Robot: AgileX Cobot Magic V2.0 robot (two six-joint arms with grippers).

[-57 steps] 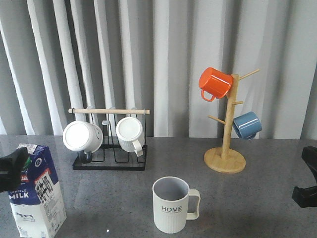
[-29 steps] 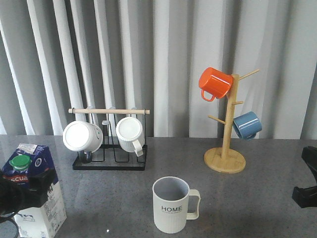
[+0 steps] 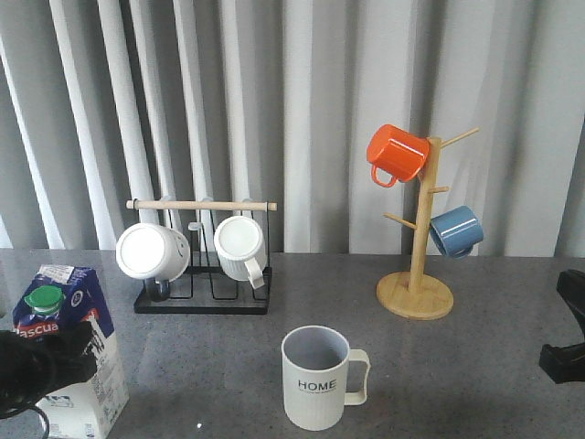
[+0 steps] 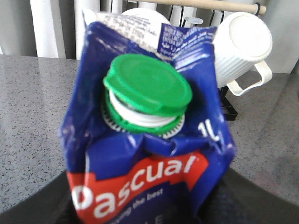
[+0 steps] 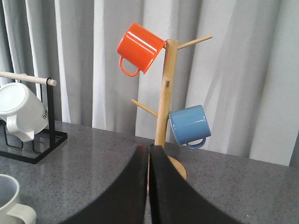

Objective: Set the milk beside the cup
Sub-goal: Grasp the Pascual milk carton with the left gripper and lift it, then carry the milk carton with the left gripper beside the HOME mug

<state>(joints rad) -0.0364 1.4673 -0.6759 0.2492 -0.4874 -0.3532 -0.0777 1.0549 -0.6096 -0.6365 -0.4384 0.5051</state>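
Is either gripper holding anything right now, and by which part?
The left gripper is closed around the milk, across its body just below the red label band. The right gripper holds nothing; its fingers are pressed together.

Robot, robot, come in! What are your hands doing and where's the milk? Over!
Left hand around the milk, far left. Right hand shut, empty. Cup stands mid-table; nothing in between.

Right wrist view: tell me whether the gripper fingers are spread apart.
No: the right gripper shows its two dark fingers pressed together, nothing between them, before the wooden mug tree.
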